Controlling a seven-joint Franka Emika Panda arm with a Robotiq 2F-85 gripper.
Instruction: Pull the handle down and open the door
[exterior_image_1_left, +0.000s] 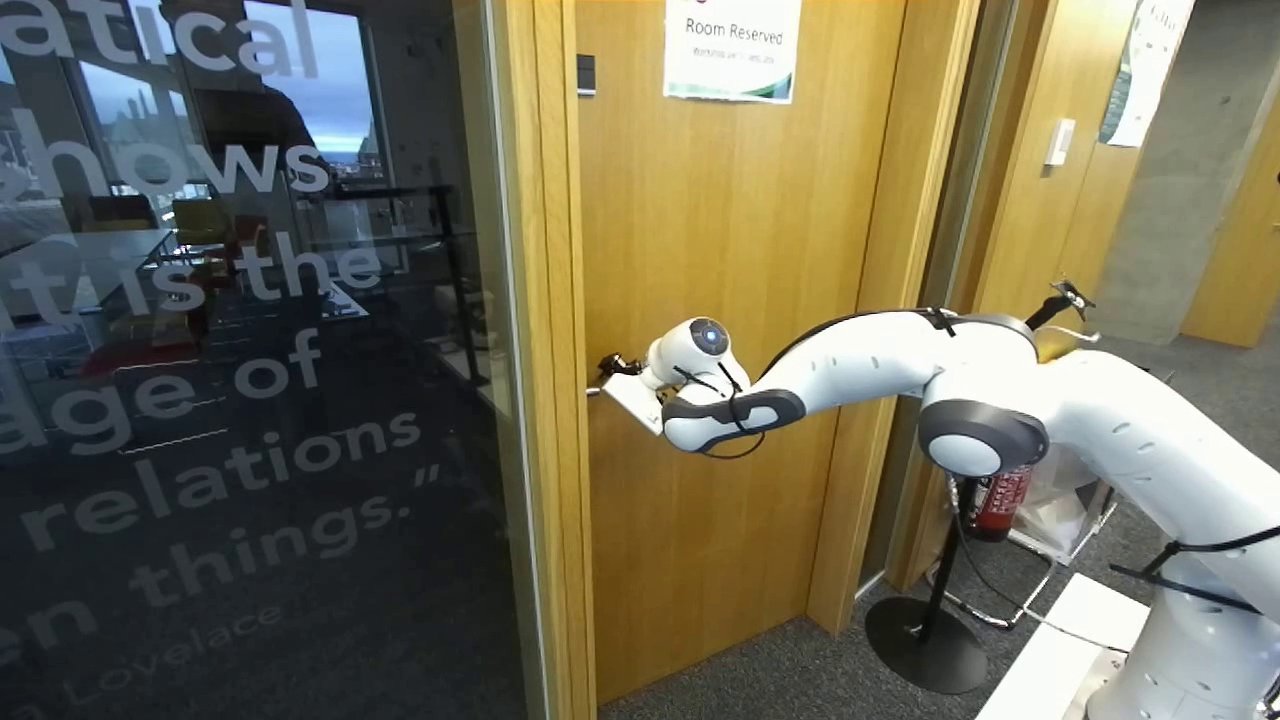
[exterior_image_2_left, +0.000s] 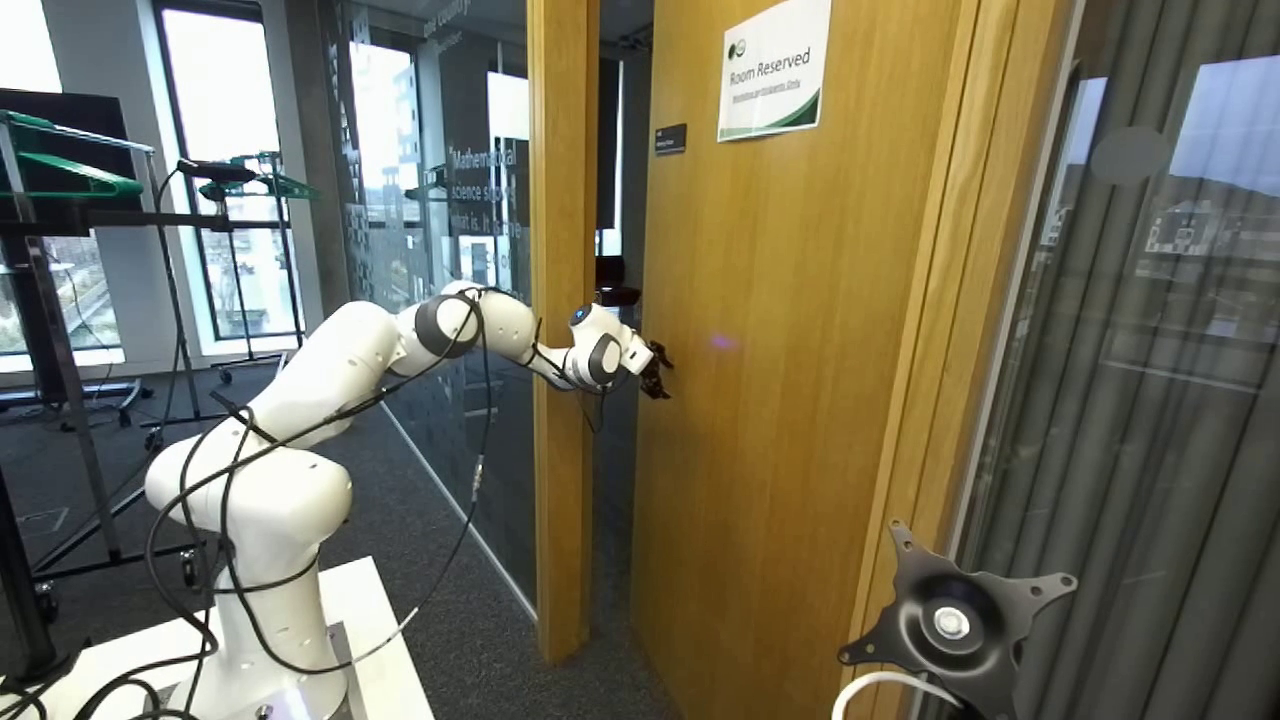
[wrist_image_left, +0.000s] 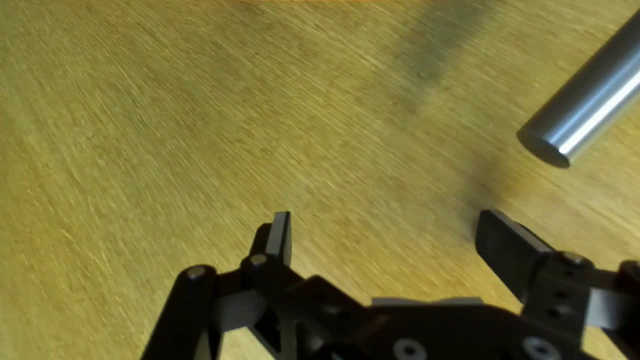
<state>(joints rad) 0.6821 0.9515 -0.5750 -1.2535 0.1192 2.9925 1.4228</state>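
One honey-coloured wooden door (exterior_image_2_left: 790, 400) stands ajar, its free edge set back from the wooden post (exterior_image_2_left: 565, 450), and dark furniture (exterior_image_2_left: 617, 296) shows through the gap between them. Chairs (exterior_image_1_left: 200, 222) appear in the dark glass panel (exterior_image_1_left: 250, 600) with white lettering; whether they stand behind it or are mirrored cannot be told. Near a red fire extinguisher (exterior_image_1_left: 1003, 500) sits a translucent, bag-like item (exterior_image_1_left: 1065, 505), its contents too unclear to name. From its base on a white tabletop (exterior_image_2_left: 380, 640), the white robot arm (exterior_image_2_left: 320, 375) climbs to a raised elbow, reaches out toward the door and dips slightly to the wrist. The gripper (wrist_image_left: 385, 220) is close to the door's face near the free edge; whether it touches the wood cannot be told. In the wrist view, its two fingers (wrist_image_left: 277, 240) are spread wide, with bare wood behind the space between them. The silver lever handle (wrist_image_left: 590, 95) slants in from the right edge of that view, roughly across the grain, its blunt end outside that space, beyond the finger on the same side. In an exterior view, a short stub of the handle (exterior_image_1_left: 593, 391) shows between the post and the gripper.
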